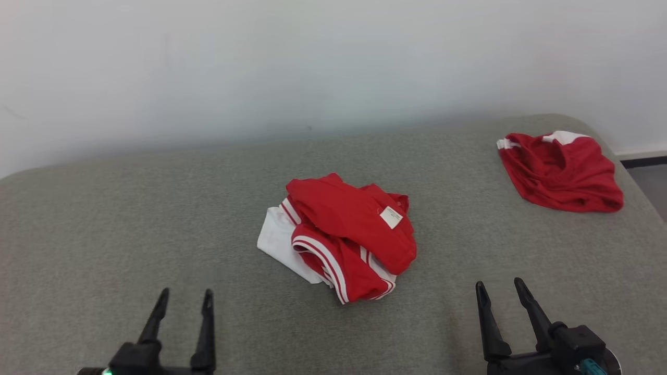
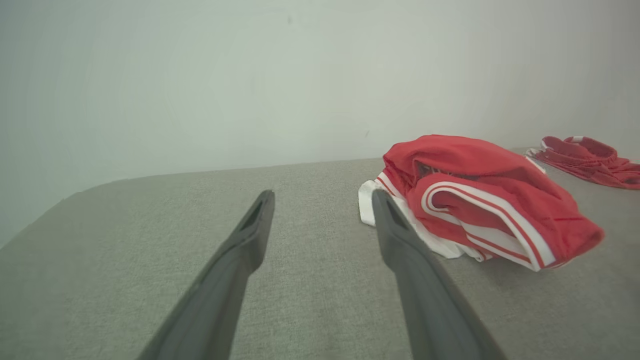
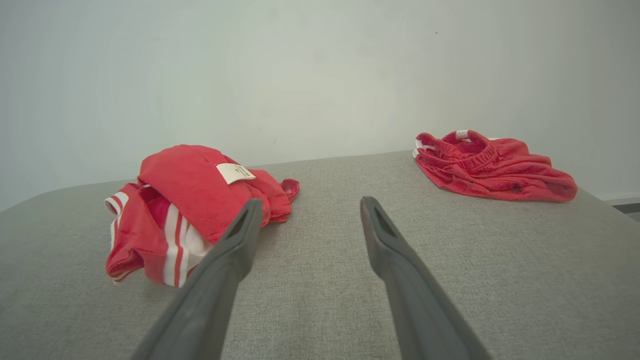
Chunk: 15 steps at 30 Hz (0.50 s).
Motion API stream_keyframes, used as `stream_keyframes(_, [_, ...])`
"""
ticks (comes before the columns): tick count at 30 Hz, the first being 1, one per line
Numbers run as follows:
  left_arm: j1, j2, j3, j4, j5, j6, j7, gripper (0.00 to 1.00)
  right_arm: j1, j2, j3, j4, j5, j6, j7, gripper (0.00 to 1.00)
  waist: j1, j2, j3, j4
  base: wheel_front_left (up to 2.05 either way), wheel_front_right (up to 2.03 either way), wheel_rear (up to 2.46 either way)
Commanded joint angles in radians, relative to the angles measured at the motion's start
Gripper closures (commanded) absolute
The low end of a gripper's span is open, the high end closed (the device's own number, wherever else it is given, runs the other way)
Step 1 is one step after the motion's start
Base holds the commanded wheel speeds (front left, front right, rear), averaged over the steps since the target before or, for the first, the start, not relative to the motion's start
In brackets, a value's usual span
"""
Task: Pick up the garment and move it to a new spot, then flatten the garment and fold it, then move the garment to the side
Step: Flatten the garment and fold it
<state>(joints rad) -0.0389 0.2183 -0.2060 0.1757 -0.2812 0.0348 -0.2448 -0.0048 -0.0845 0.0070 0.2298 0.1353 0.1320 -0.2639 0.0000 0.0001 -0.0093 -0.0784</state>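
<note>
I see the garment lying in the middle of the grey pad. It is bunched up in a soft heap, not flat. Most of it is bright red. A plain white part sticks out from under the heap on the side toward the pad's left end. Some red edges have white stripes, and they curl around in loops at the front of the heap. A small white label sits on top of the red cloth, and it has tiny writing I cannot read. In the left wrist view the heap looks puffy, with one striped fold rolled over like a tube.

A second red cloth lies at the pad's far right corner, well apart from the garment. It is crumpled too, with a bit of white at its top edge and a bunched, stretchy-looking band.

My left gripper hangs over the pad's near edge on the left side. Its two dark fingers are spread apart, and I can see grey pad between them. My right gripper hangs over the pad's near edge on the right side. Its fingers are spread apart as well. Neither gripper touches the garment, and both point toward the back of the pad.

Behind the pad's far edge stands a plain pale wall.
</note>
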Motion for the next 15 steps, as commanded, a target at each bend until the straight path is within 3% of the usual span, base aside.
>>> stream_keyframes(1, [-0.013,-0.008,-0.005,0.004,0.007,-0.005,-0.001,0.0,-0.009,0.0,0.001,-0.001,0.008,-0.002,0.0,0.0,0.0,-0.0001,0.016,-0.025,0.0,0.0,0.0])
stream_keyframes(15, [-0.184,-0.096,-0.135,0.224,0.012,-0.112,-0.017,0.0,-0.054,0.011,-0.003,-0.011,0.023,-0.002,0.0,0.0,0.0,-0.0001,0.118,-0.177,0.0,0.0,0.0])
